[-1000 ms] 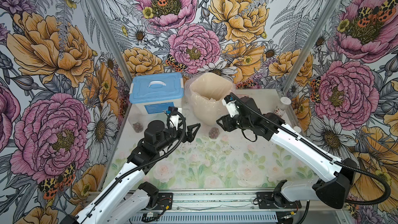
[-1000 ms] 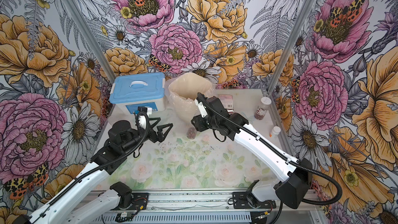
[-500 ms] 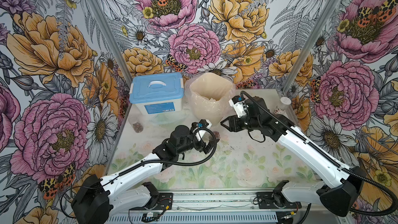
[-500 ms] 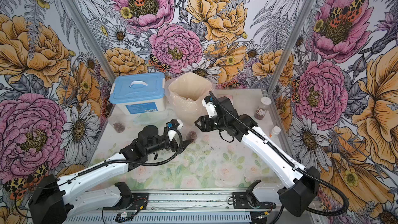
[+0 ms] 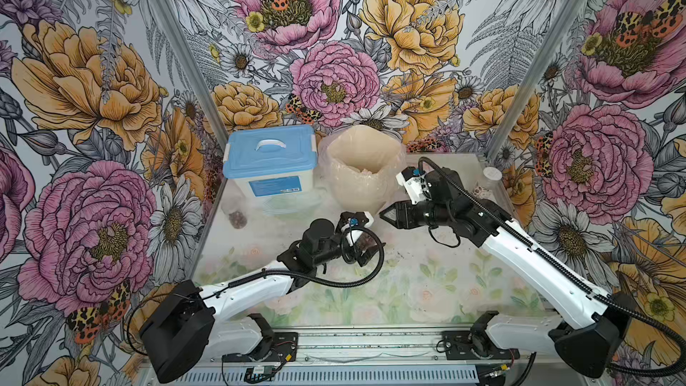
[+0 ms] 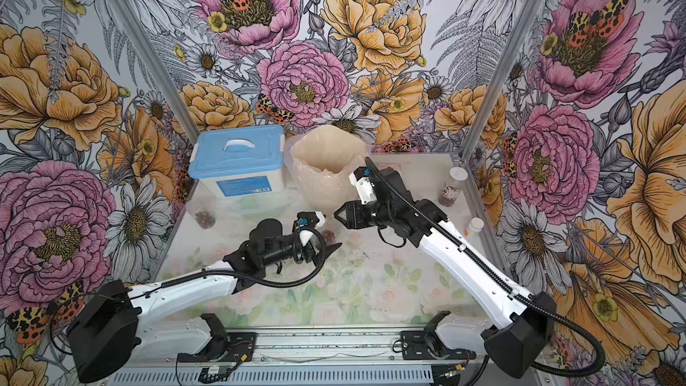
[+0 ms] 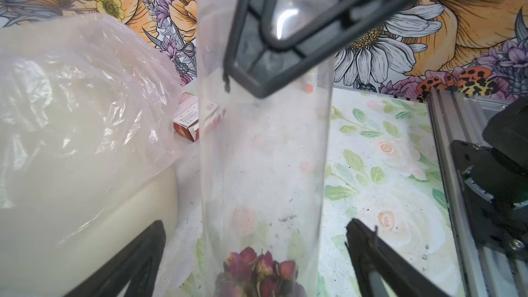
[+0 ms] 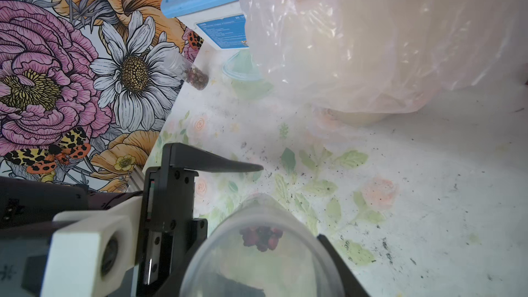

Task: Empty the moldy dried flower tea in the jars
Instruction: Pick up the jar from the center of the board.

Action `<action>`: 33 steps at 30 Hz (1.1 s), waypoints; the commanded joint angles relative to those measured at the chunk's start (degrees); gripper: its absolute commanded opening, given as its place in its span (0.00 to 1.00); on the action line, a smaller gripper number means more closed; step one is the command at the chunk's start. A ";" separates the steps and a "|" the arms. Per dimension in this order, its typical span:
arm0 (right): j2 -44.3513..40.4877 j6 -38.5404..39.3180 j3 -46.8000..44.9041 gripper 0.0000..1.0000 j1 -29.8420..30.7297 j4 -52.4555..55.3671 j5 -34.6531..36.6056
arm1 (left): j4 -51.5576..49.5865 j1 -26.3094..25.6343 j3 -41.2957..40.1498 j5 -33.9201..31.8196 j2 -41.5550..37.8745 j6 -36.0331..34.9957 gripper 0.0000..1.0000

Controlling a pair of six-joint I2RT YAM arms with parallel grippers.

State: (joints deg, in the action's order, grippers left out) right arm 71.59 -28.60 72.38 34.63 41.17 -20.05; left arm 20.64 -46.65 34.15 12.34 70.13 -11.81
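Note:
A slim clear jar (image 7: 263,150) is held up above the table, with dark pink dried flower tea (image 7: 258,267) at its bottom. My right gripper (image 5: 386,213) is shut on the jar's top end; in the right wrist view I look down through the jar (image 8: 257,255) at the tea (image 8: 261,237). My left gripper (image 5: 365,250) is open, its fingers (image 7: 368,250) on either side of the jar's lower part, apart from it. A second slim jar (image 5: 237,217) with tea stands at the left edge. The wider labelled jar (image 6: 451,191) with a white lid stands at the far right.
A blue-lidded storage box (image 5: 271,165) and a bag-lined bin (image 5: 362,176) stand at the back, the bin just behind the held jar. A red carton (image 7: 187,121) lies to the right of the bin. A small white-capped bottle (image 6: 474,226) stands by the right wall. Dark crumbs dot the table.
My left arm has swung down and in from the left, bringing its open fingers around the jar's base. The right gripper has kept its hold on the jar's top while its arm shifted.

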 commanded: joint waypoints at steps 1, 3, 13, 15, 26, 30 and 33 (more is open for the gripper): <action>-1.38 -1.43 0.07 0.34 0.25 -1.29 -1.46 | 3.92 -0.19 -0.21 1.29 0.96 -1.80 0.99; -1.04 -1.71 0.30 0.34 0.51 -1.35 -1.81 | 4.53 -0.09 -0.05 1.21 1.76 -1.98 0.99; -0.58 -2.58 0.61 0.35 1.24 -1.32 -1.71 | 7.94 0.03 0.86 -0.69 5.12 -0.37 0.84; -0.50 -2.67 0.54 0.35 1.32 -1.37 -1.58 | 7.44 0.16 1.31 -0.30 5.71 0.14 0.83; 0.10 -2.78 0.83 0.36 1.49 -1.41 -1.31 | 7.13 -0.06 1.10 -2.74 4.94 2.20 0.59; 0.29 -2.60 1.10 0.39 1.49 -1.39 -1.00 | 7.14 -0.36 0.67 -3.87 4.29 1.53 0.53; 0.04 -2.43 1.42 0.51 1.49 -1.35 -0.74 | 7.13 -0.58 -0.17 -5.53 2.99 0.34 0.49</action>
State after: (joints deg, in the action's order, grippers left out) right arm 71.77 -30.52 72.38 35.66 39.99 -20.25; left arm 26.09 -47.13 34.15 10.83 75.33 -10.92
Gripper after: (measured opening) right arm 0.545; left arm 0.553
